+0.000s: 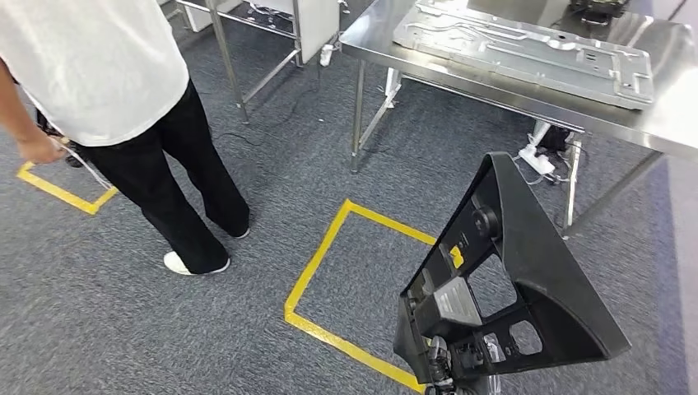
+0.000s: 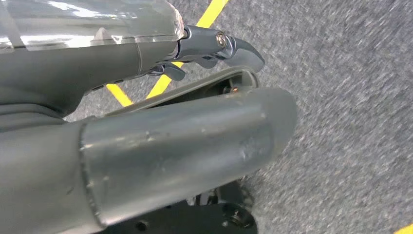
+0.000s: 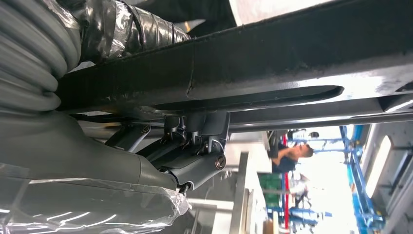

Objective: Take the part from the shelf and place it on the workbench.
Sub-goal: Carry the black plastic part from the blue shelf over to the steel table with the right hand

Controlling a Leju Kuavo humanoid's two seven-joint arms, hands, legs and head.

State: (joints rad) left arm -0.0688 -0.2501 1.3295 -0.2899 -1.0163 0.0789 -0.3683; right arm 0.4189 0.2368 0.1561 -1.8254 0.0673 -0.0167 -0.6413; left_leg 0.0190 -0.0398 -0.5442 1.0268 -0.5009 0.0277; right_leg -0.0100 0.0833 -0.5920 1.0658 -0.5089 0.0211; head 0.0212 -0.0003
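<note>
Gripping was the thing to mind at this moment: your left hand (image 2: 160, 161) had its thick thumb laid flat across the edge of the black part (image 1: 510, 288), with the darker fingers (image 2: 214, 46) curled over the far side of the same rim, so the part lay loosely between them. Your right hand (image 3: 190, 156) had its fingers hooked under a long black bar of the part, pressed against it. Only the right hold looked firm, though how deep the fingers reached I could not tell.

Outward from the fingers, the part stood nearly upright in front of you, its pointed corner up and its wide end down by your hands, over the grey carpet and the yellow tape square (image 1: 329, 263). Beyond the fingers lay the steel workbench (image 1: 675, 123), well apart from the part, carrying a flat metal panel (image 1: 527, 49).

You did best to keep the right hold clenched and the part level while closing on the bench, and to aim for bare steel beside the panel. A person (image 1: 107, 90) stood away to the left-hand side; you needed to swing wide of them.
</note>
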